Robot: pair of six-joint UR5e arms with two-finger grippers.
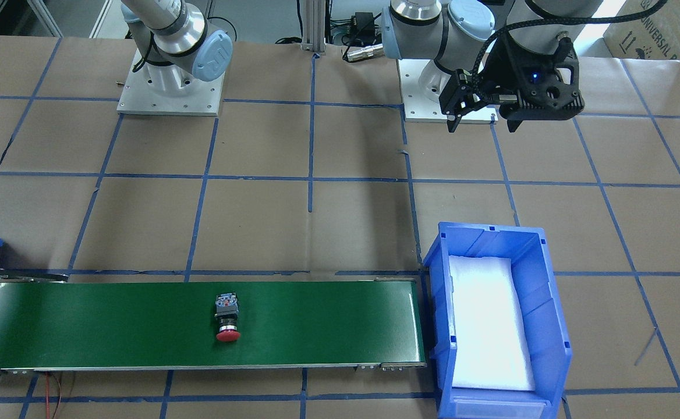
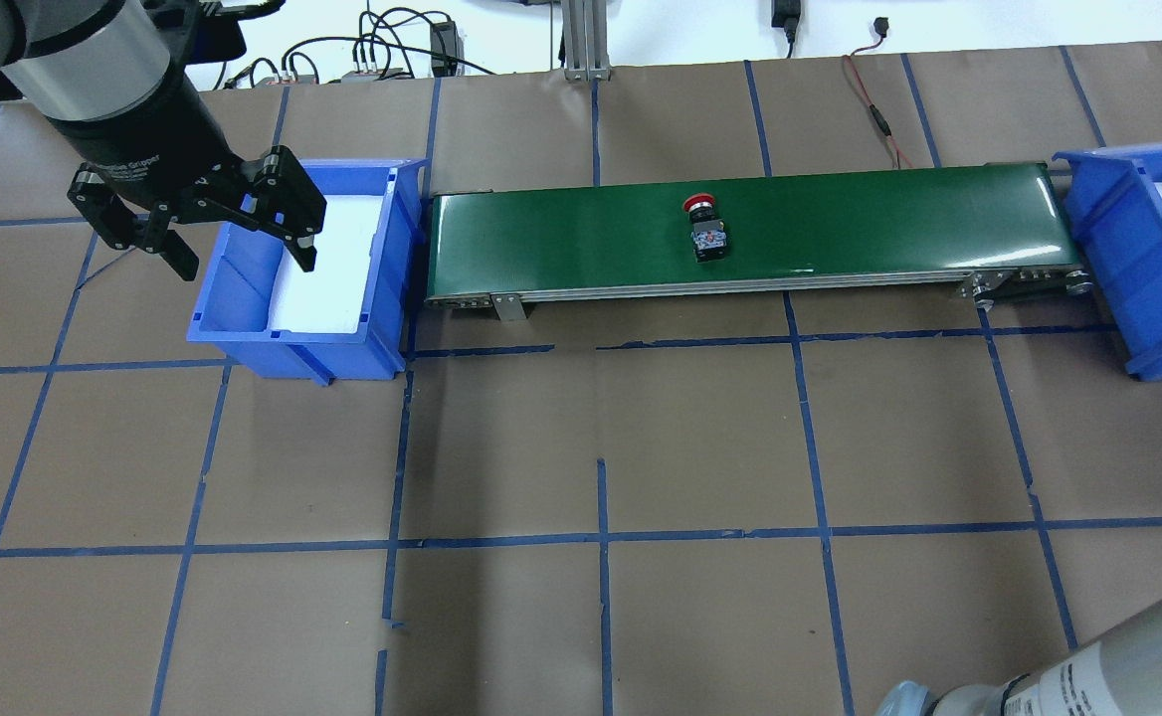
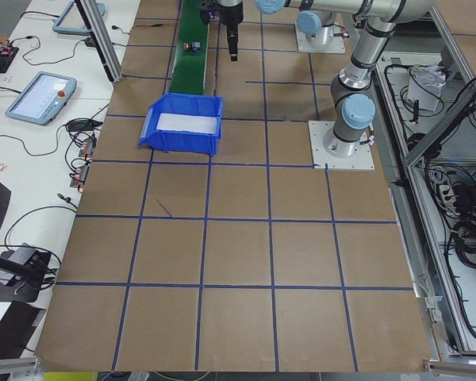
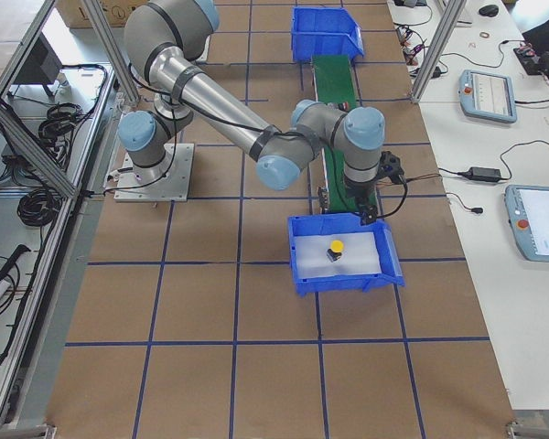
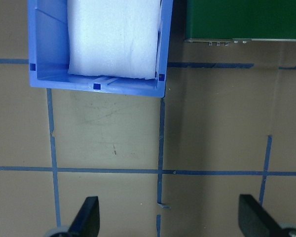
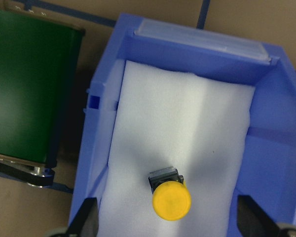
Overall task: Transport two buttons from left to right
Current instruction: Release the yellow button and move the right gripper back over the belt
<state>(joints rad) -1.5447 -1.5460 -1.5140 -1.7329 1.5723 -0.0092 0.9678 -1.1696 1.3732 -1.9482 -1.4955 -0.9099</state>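
The red-capped button [image 1: 227, 317] lies on its side about midway along the green conveyor belt [image 1: 113, 326]; it also shows in the overhead view [image 2: 705, 224]. The yellow-capped button [image 6: 170, 198] lies on white foam in the right blue bin [image 6: 266, 148], also in the exterior right view [image 4: 335, 248]. My right gripper [image 6: 170, 223] hangs open and empty right above that bin. My left gripper [image 2: 248, 267] is open and empty, raised near the left blue bin [image 2: 243, 333], on the robot's side of it in the left wrist view [image 5: 170, 219].
The left bin [image 1: 549, 302] holds only a white foam pad. The belt [image 2: 840, 219] runs between the two bins. The brown table carries a blue tape grid. Both arm bases [image 1: 171, 87] stand at the robot's edge.
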